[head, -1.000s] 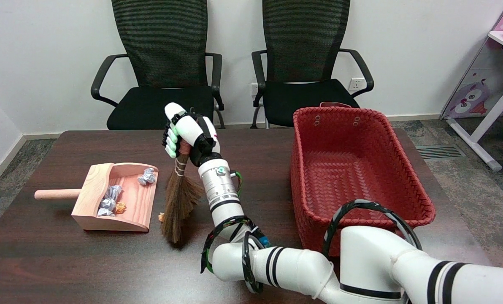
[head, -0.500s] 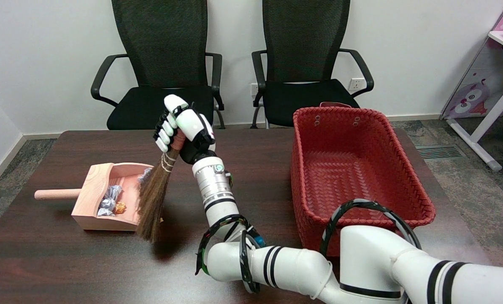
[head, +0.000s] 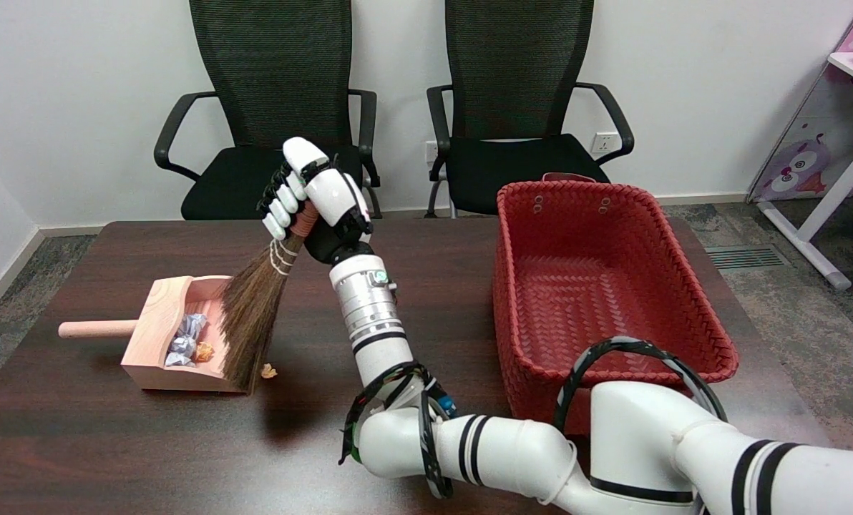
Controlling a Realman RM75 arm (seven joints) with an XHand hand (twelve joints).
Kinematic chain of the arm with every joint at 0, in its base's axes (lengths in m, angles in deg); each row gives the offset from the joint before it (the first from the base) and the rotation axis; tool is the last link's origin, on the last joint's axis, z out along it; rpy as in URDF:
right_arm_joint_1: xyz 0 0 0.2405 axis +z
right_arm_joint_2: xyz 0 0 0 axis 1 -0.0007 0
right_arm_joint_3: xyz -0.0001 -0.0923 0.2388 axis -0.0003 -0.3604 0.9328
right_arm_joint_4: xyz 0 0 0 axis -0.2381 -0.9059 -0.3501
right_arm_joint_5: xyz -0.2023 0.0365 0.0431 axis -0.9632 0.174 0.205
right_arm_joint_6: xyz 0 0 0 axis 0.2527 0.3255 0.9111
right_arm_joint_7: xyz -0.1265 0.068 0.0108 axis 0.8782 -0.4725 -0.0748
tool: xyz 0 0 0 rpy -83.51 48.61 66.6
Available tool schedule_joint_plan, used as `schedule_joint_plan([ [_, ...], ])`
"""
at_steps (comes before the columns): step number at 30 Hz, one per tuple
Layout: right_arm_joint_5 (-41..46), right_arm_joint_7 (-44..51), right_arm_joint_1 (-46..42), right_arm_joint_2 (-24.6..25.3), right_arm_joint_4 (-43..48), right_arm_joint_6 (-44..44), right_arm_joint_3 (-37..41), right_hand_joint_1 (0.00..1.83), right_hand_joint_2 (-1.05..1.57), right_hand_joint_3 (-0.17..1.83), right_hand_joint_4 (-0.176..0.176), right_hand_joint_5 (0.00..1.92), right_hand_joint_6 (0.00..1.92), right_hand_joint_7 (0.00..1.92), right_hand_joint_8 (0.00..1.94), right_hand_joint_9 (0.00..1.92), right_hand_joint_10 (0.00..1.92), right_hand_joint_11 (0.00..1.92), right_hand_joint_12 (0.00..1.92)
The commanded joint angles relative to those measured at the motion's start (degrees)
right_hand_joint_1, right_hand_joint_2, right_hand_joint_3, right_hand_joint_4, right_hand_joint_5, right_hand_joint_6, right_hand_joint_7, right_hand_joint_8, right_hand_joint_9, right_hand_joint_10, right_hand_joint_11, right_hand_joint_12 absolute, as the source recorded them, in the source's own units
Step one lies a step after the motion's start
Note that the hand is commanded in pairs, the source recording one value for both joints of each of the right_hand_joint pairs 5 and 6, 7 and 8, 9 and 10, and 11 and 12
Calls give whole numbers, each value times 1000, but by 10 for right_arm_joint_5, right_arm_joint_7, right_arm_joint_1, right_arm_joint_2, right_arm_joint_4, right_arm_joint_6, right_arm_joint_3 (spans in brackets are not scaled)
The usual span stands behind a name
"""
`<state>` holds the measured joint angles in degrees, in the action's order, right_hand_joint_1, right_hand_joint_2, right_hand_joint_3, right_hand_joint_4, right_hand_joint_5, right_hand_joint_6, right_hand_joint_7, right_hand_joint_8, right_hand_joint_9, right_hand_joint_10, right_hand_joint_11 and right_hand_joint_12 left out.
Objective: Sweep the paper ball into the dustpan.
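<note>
My right hand (head: 317,200) grips the handle of a small straw broom (head: 253,315), held high above the table's middle. The broom slants down to the left, and its bristles hang over the mouth of the wooden dustpan (head: 156,329). Inside the pan lie silver crumpled paper balls (head: 187,336) and a small orange one (head: 203,351). One tiny orange paper ball (head: 269,370) sits on the table just right of the pan's front lip, beside the bristle tips. The bristles hide the pan's right part.
A large red woven basket (head: 605,286) stands on the table's right side, close to my right forearm. The dustpan's round handle (head: 96,329) points left. Two black office chairs stand behind the table's far edge.
My right hand swung the broom left and lifted it. The bristles went from right of the dustpan to over its mouth. The small orange ball is still on the table beside the pan's lip.
</note>
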<state>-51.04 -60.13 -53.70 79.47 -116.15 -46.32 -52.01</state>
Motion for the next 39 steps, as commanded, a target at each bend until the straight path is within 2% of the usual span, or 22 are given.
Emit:
schedule_joint_plan([
  [1,-48,371,-82,-39,-156,-1,8,596,1571,1141,38,1920,1920,1920,1920,1920,1920,1920,1920],
  [8,-44,472,-68,7,-93,60,3,634,1571,1184,42,1920,1920,1920,1920,1920,1920,1920,1920],
  [13,-51,500,-63,36,-32,69,1,648,1571,1237,45,1920,1920,1920,1920,1920,1920,1920,1920],
  [21,-52,605,-58,58,-18,73,1,681,1571,1307,45,1920,1920,1920,1920,1920,1920,1920,1920],
  [26,-49,616,-51,65,-6,84,1,689,1571,1364,46,1920,1920,1920,1920,1920,1920,1920,1920],
  [31,-44,587,-41,70,-7,118,7,688,1571,1435,47,1920,1920,1920,1920,1920,1920,1920,1920],
  [36,-40,404,-23,72,18,145,3,643,1571,1560,42,1920,1920,1920,1920,1920,1920,1920,1920],
  [39,-43,326,-18,72,26,148,2,650,1514,1592,39,1920,1920,1920,1920,1920,1920,1920,1920],
])
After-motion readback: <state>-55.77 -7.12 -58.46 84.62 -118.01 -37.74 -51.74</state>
